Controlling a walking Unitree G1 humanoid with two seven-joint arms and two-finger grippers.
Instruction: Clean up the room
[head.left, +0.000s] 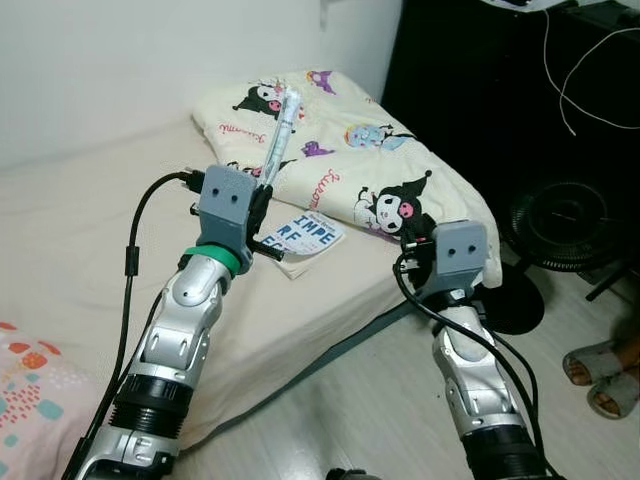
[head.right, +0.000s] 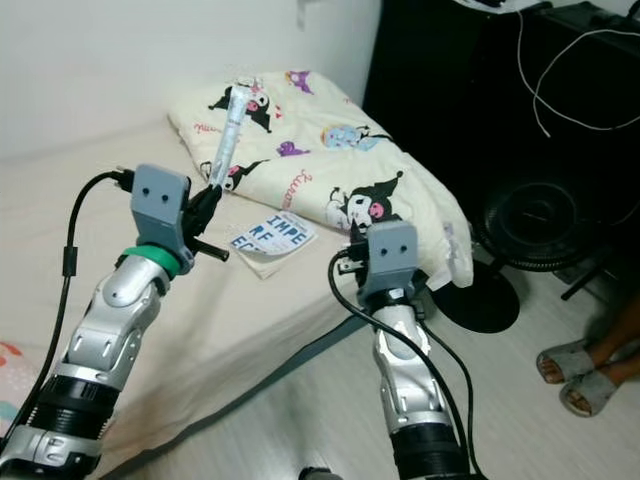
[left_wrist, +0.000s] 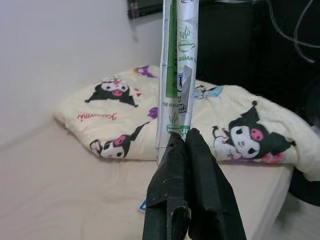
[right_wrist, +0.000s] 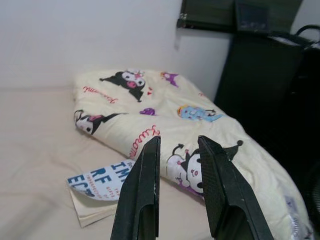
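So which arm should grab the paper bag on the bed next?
Probably the right. The right gripper is open and empty, aimed toward the cartoon-print blanket. The left gripper is shut on a long wrapper.

Green lettering reading "GUAN Y" runs along the silver tea packet (left_wrist: 179, 60), with smaller print below too fine to read; a white paper bag (head.left: 305, 240) near the bed's edge carries blue capitals "IMPE", "RF" and "EC"; red cursive script on the cartoon-print blanket (right_wrist: 165, 115) reads "Kuromi"

Head and wrist cameras share the blanket (head.left: 340, 150).
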